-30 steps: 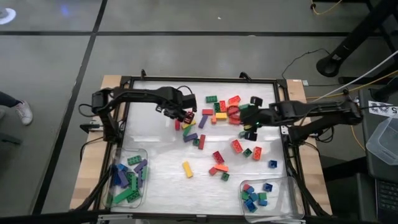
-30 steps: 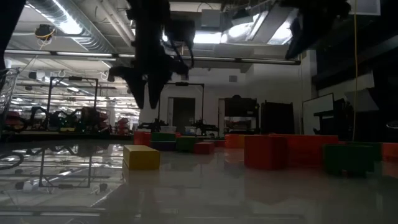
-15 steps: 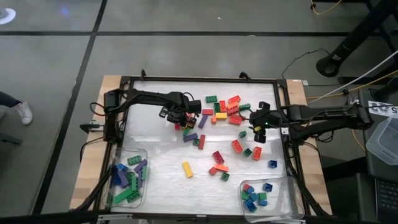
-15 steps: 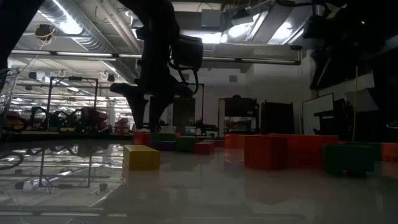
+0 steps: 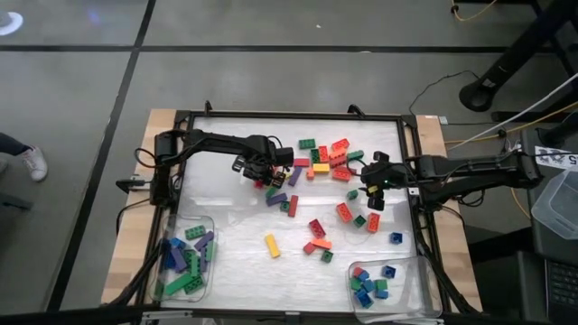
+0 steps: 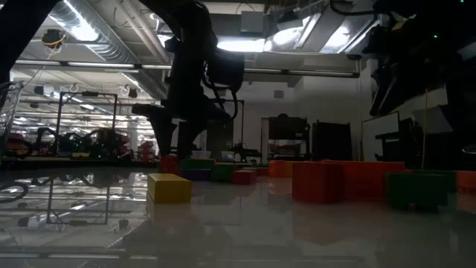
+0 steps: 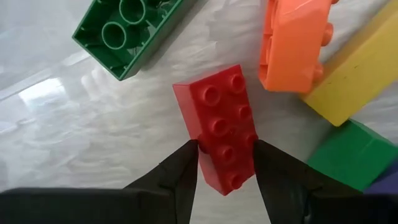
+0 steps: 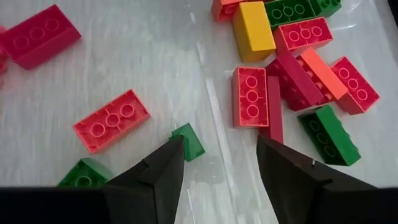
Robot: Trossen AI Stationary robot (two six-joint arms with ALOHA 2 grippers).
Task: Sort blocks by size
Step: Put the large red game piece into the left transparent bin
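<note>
In the overhead view the left gripper [image 5: 273, 172] sits a little below and left of the frame's centre, at the left edge of the scattered blocks [image 5: 318, 164]. Its wrist camera shows the two dark fingers [image 7: 180, 174] pressed against the long sides of a red block [image 7: 221, 127], so it is clenched on that brick, which lies flat with its studs up. Around it in that picture are an upturned green block [image 7: 127, 31] at the upper left, an orange block [image 7: 298, 43] at the upper right and a yellow block [image 7: 351, 74] at the right edge.

The right gripper [image 5: 370, 190] is right of centre in the overhead view, beside the pile. Its fingers [image 8: 158, 180] are spread apart with nothing between them (only bare table [image 8: 124, 56] shows in the gap), and a small green block [image 8: 188, 142] lies just beside the finger at lower left.

Most loose blocks are spread across the upper middle and centre of the white surface. A clear tray [image 5: 185, 262] at the lower left of the overhead frame holds long blocks, and another tray [image 5: 397, 287] at the lower right holds small square ones. A lone yellow brick [image 5: 272, 246] lies low in the middle.
</note>
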